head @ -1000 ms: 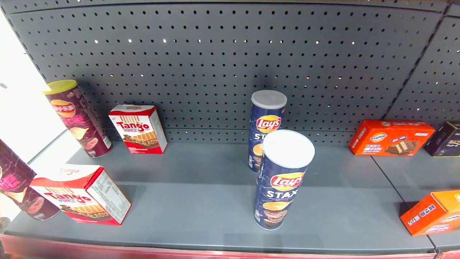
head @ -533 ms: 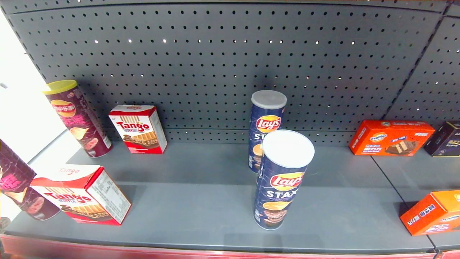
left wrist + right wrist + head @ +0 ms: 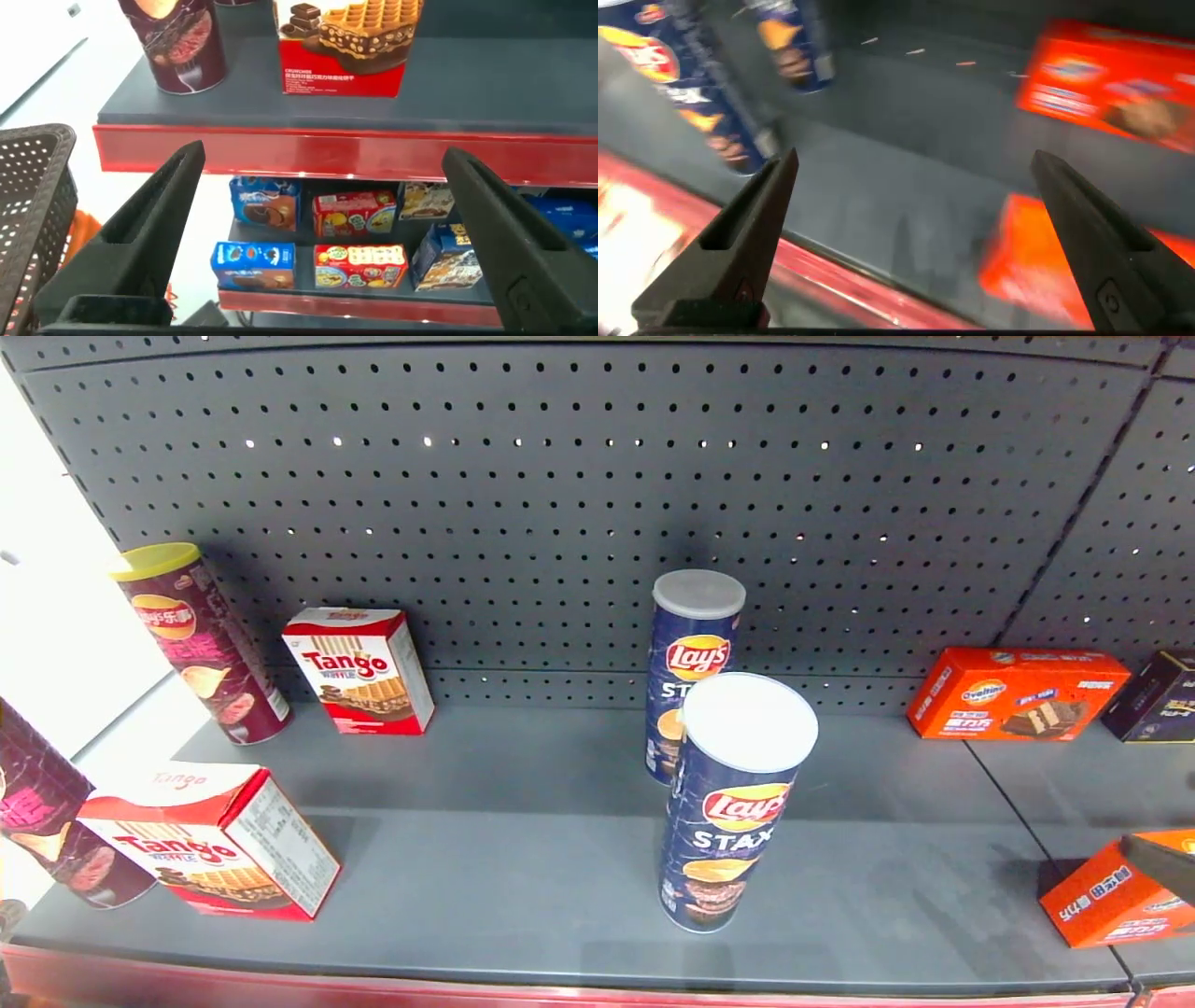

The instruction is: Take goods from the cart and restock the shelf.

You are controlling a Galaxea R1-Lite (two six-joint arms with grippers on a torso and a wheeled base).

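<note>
The grey shelf (image 3: 523,859) runs across the head view, with its red front edge (image 3: 560,994) along the bottom of the frame and the pegboard back (image 3: 560,476) filling the top. Two blue chip cans stand upright at centre, the front can (image 3: 733,803) just ahead of the rear can (image 3: 691,663) and partly covering it.

At upper left a maroon can (image 3: 201,644) with a yellow lid stands near the back, and a wafer box (image 3: 359,670) is just beside it. At lower left a second wafer box (image 3: 210,840) sits turned at an angle close to the front edge. Next to it, another maroon can (image 3: 51,831) is cut by the left border.

A broad bare stretch of board lies between these and the blue cans. A further bare stretch opens right of the cans, up to the seam (image 3: 1046,859) between boards.

Past the seam an orange box (image 3: 1018,695) lies at the back and a dark box (image 3: 1153,700) at the right border. A second orange box (image 3: 1111,896) sits near the front at lower right. A dark finger (image 3: 1160,861) of the right gripper shows at the right border, overlapping that box.

In its wrist view the right gripper (image 3: 915,161) is spread wide and holds nothing, facing bare shelf between the blue cans and the orange boxes. The left gripper (image 3: 322,157) is also wide and empty, in front of the red edge. The black perforated cart basket (image 3: 33,205) is beside it, and snack boxes (image 3: 360,215) fill the lower shelves.
</note>
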